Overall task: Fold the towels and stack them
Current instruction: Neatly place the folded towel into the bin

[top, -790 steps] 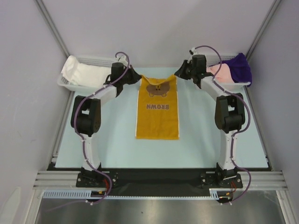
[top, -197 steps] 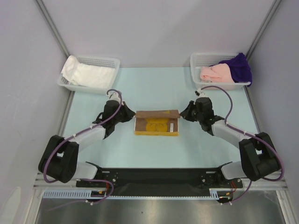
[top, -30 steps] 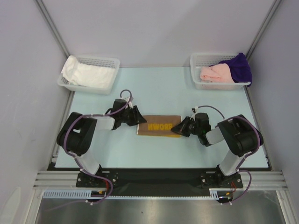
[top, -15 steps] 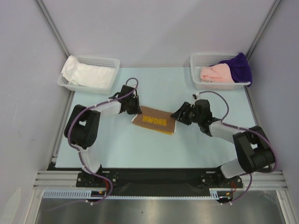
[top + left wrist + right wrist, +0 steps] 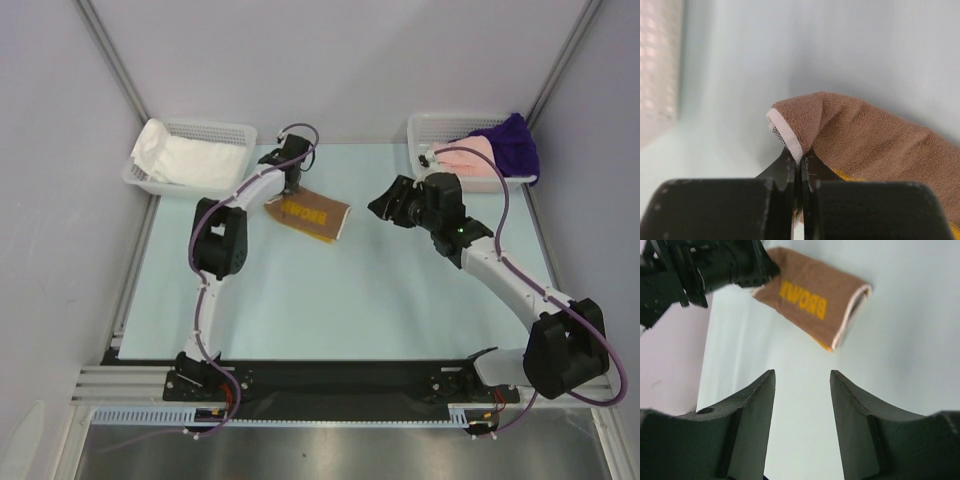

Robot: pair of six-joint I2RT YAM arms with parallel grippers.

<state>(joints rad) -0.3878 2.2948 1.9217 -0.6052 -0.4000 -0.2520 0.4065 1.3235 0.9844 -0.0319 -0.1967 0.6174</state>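
Left end effector [image 5: 799, 161] clamped shut on a corner of the folded brown towel [image 5: 312, 213]. The towel lies on the surface [image 5: 330, 300] toward the far left, near the left basket [image 5: 228, 131], which holds a white towel [image 5: 185, 160]. Right end effector [image 5: 802, 382] is open and holds nothing, apart from the brown towel on its left side; pink towel [image 5: 462, 160] and purple towel [image 5: 512, 138] sit in the right basket [image 5: 424, 124].
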